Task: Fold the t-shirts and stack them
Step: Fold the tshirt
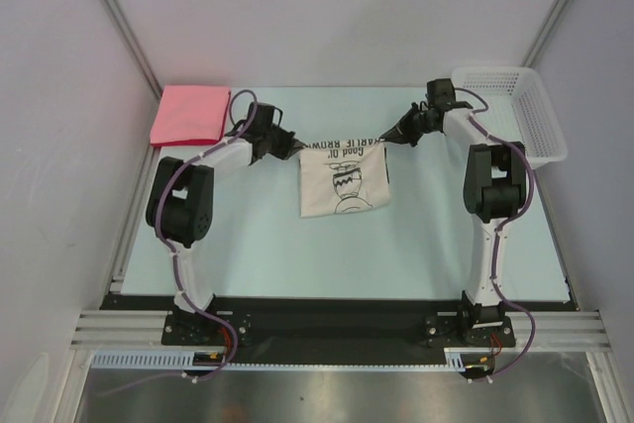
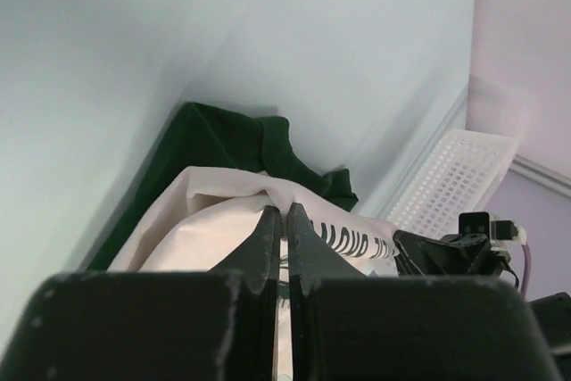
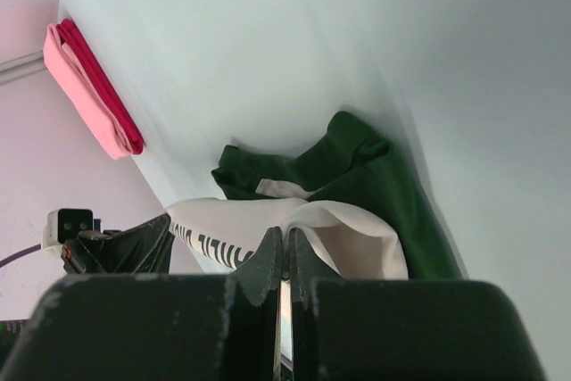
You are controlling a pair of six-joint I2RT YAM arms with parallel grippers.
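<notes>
Left end effector (image 1: 296, 147) and right end effector (image 1: 389, 136) clamp the limp, light Charlie Brown shirt (image 1: 344, 183) by its corners, which looks a sensible hold.

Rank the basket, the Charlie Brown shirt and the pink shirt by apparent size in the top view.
1. white basket
2. Charlie Brown shirt, held up nearer the camera, so its lead over pink is unsure
3. pink shirt

Cream shirt (image 1: 344, 180) showing black lettering along stretched top edge, reading upside down in overhead view: "…RLIE BROWN", first letters hiding at right end. Smaller "GOOD OL" sitting just beneath. Wrist views (image 2: 352, 243) (image 3: 210, 243) catching only letter fragments, not reading clearly.
</notes>
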